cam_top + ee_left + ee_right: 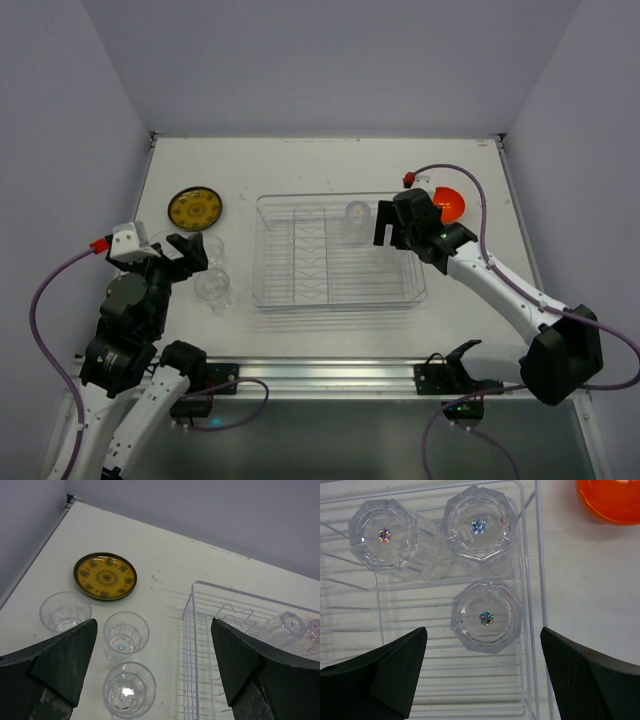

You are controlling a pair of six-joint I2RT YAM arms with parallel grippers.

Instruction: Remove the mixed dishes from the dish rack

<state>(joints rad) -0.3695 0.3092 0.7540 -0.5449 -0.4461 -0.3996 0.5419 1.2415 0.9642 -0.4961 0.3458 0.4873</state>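
The clear dish rack [340,252] sits mid-table. Three clear glass cups lie bottom-up in its far right corner [487,617] [479,526] [385,534]. My right gripper [484,642] hovers open above the nearest of them, one finger on either side, touching nothing; it also shows in the top view [385,228]. Three more cups stand upright on the table left of the rack [129,689] [125,632] [65,611]. My left gripper [154,632] is open and empty above them. The yellow plate [105,576] lies beyond the cups. The orange bowl [610,500] sits right of the rack.
The rack's ribbed slots [310,250] on its left half hold nothing. Its clear wall [538,580] runs close beside the rack cups. Grey walls enclose the table on three sides. A metal rail [320,375] runs along the near edge.
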